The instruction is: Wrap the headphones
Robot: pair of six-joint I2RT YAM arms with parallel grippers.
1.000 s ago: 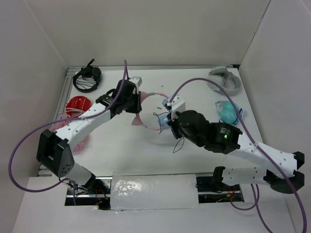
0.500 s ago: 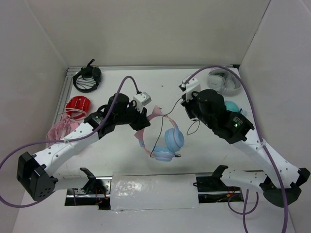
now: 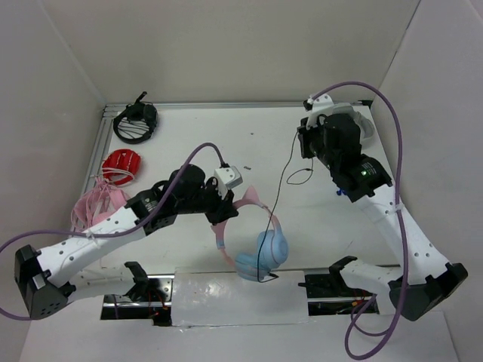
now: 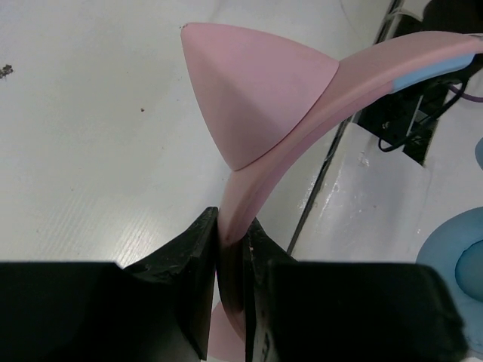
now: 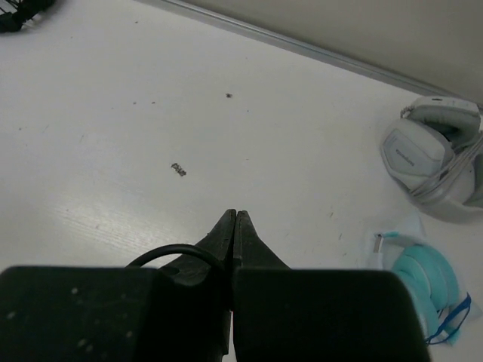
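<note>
**One set of headphones [image 3: 260,241]** was held near the 6 o'clock edge of the surface [image 3: 196,143], with its two round light-blue ear cups [image 3: 264,253] located just beside that edge. The left claw [image 4: 232,226] was clenched on the thin pink headband [image 4: 279,143], below one pointed cat ear. The right claw [image 5: 235,222], at 1 o'clock, was clamped on the thin black cable [image 3: 281,185], which was drawn from claw to cups. Two other sets, a grey-white headset [image 5: 434,154] and a teal headset [image 5: 423,279], were seen at 2 o'clock. Open surface was left from centre to 12 o'clock.
</note>
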